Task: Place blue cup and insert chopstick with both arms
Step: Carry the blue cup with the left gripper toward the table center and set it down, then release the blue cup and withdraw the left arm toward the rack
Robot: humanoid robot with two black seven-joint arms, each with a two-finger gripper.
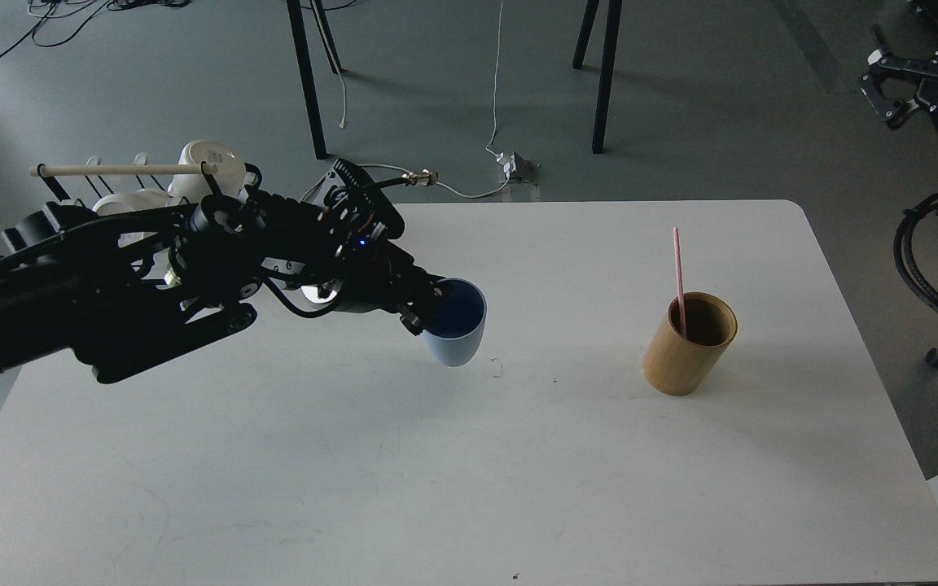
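My left gripper reaches out over the middle of the white table. It is shut on the rim of the light-blue cup. The cup is tilted, its dark blue mouth facing up and right, its base low over the table. The pink chopstick stands leaning in the tan bamboo cylinder at the right of the table, well apart from the cup. My right gripper is off the table at the top right edge of the view, high up, open and empty, and partly cut off.
A black wire rack with a pale wooden rod and white mugs stands at the table's back left, partly behind my left arm. Chair legs and cables lie on the floor beyond the table.
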